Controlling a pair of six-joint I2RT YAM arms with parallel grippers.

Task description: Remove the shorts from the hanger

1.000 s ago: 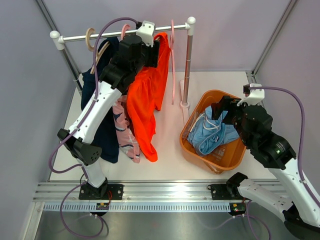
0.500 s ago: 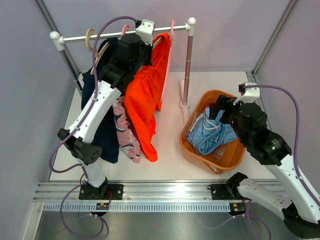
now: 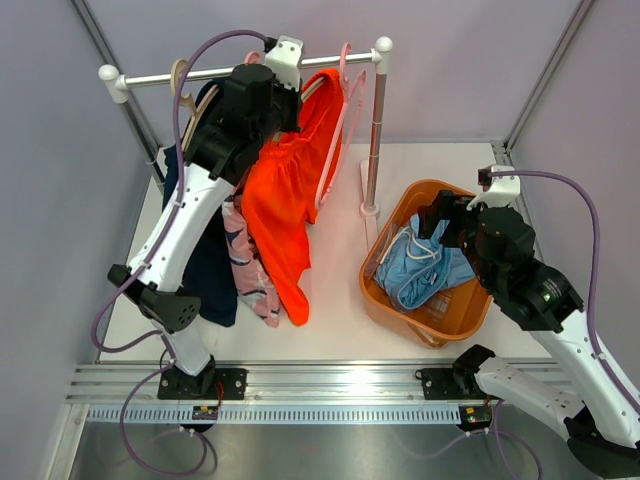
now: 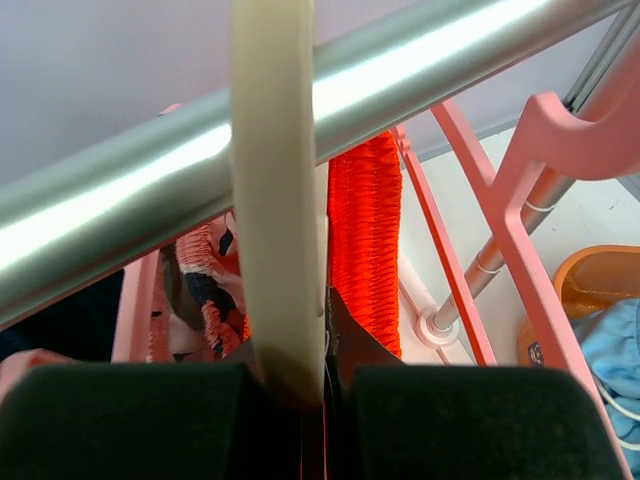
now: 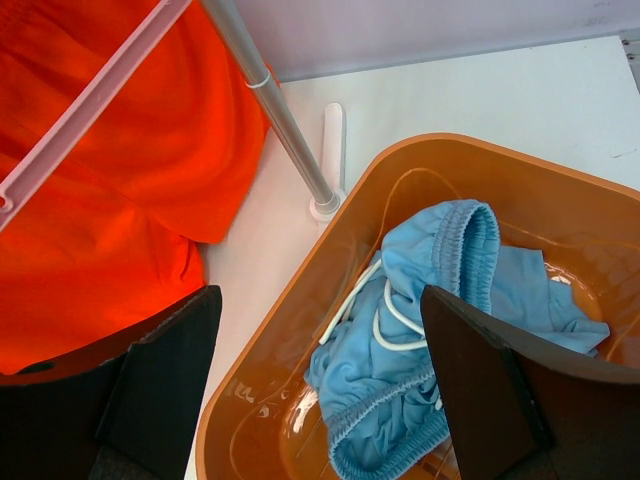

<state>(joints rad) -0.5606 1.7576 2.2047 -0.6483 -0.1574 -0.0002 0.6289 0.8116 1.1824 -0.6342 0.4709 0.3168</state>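
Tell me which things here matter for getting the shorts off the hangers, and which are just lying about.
In play: orange shorts, pink shorts, navy shorts, hangers, rail, left gripper.
Lying about: tub, blue shorts already in it, right gripper.

Rail (image 3: 145, 77), pink hangers (image 3: 340, 110) & orange shorts (image 3: 285, 190) block left side; table (image 3: 335, 270) betw. post (image 3: 375, 130) & basket (image 3: 366, 276) free.

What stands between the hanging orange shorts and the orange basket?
The rack's upright post and a pink hanger, both clear in the top view; the right wrist view shows the post too.
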